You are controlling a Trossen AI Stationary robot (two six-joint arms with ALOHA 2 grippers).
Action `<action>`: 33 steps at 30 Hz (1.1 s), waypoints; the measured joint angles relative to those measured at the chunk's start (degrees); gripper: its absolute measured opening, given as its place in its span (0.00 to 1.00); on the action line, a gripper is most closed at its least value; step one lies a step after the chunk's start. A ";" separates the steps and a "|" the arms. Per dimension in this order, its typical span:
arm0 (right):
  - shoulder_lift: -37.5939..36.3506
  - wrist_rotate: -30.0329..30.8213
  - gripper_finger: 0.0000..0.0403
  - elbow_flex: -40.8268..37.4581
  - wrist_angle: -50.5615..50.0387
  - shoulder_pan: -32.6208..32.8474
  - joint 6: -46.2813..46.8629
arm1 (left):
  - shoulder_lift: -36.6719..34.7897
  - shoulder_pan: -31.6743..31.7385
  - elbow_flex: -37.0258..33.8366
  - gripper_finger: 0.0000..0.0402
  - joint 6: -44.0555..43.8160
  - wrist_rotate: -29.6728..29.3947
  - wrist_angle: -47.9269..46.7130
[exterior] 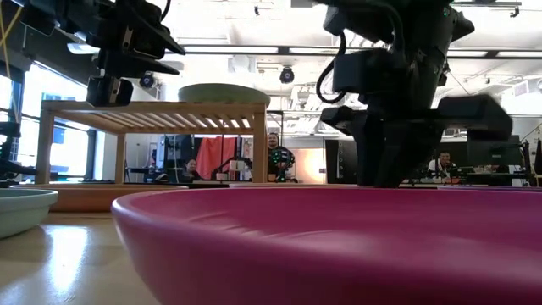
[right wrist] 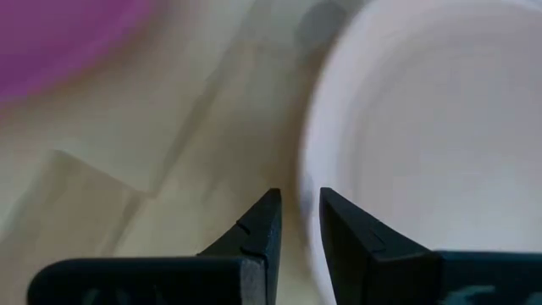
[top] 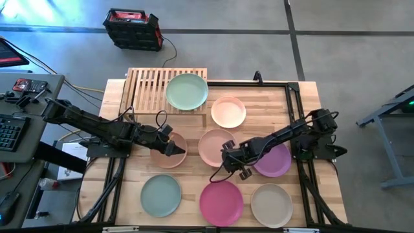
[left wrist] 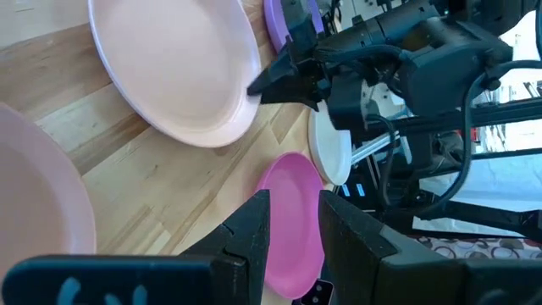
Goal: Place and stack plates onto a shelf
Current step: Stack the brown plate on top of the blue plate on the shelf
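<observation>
High view: overhead, straight down, far, takes in whole tabletop (top: 304, 110), shelf (top: 145, 87), both arms. Low view: tabletop height, level, facing room; magenta plate (exterior: 339, 246) very near lens, shelf (exterior: 161, 114) behind. Left wrist view: near, looks across pink plate (left wrist: 182, 68) toward right arm; shares magenta plate (left wrist: 292, 216) with low view. Right wrist view: very close above tabletop, pink plate rim (right wrist: 322, 169).
</observation>
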 joint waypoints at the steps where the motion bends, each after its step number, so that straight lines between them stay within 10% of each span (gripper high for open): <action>1: 0.10 0.98 0.15 0.00 0.04 0.02 0.04 | 0.00 0.00 0.00 0.22 0.00 0.00 -0.04; 33: 0.26 -4.45 0.00 11.89 -12.65 0.76 6.87 | 0.00 -0.02 0.02 0.22 0.00 0.02 -0.13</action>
